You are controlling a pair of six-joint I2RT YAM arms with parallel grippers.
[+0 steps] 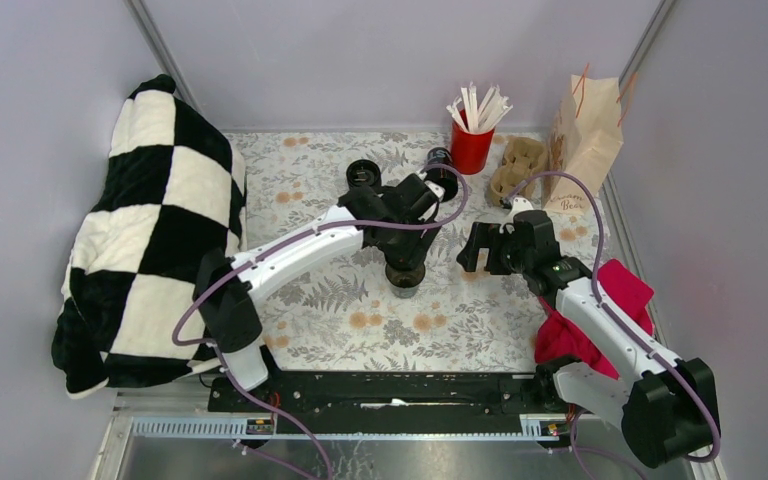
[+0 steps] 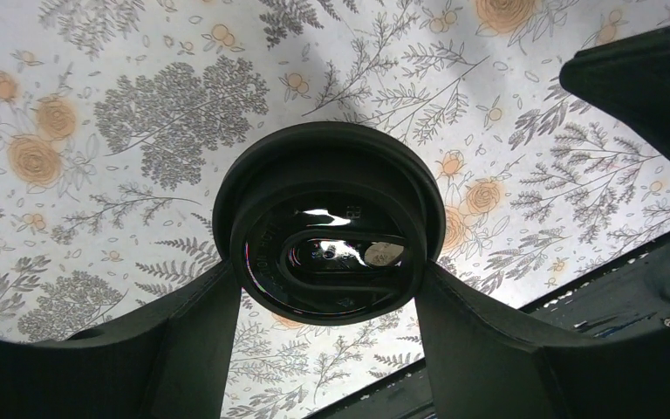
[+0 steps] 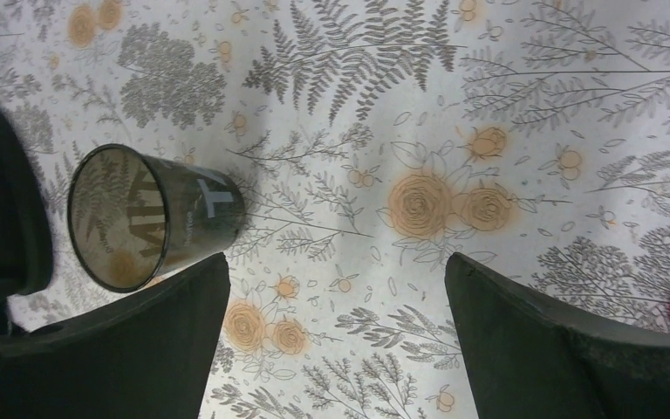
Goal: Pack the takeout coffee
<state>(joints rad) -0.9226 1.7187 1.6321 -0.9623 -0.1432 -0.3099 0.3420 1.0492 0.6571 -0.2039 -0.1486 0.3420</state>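
**DESK:** What is the danger here?

**PHOTOG:** A spill, most likely. The takeout coffee [image 2: 327,236] sits near the middle of the worktop [image 1: 310,185]. The left fingers [image 2: 194,349] pinch a loose black lid above the open cup. Too hard a squeeze could buckle the lid. Too soft, and the lid may slide out once carried.

**DESK:** And the route?

**PHOTOG:** The paper bag [image 1: 585,140] stands in the far right corner, well apart from the coffee. The red cup of white sticks [image 1: 471,148] and the pulp cup carrier [image 1: 518,165] sit near its left side. A low swing could clip either 1, or topple the bag, which nothing steadies. The right arm hangs near the coffee too, so the 2 arms could bump.

**DESK:** How do the fingers stand?

**PHOTOG:** The left fingers are partly spread and closed against both sides of the black lid, 1 on each flank. The cup stands on the floral cloth. The right fingers [image 3: 161,349] are spread wide and grip nothing, with only cloth between them.
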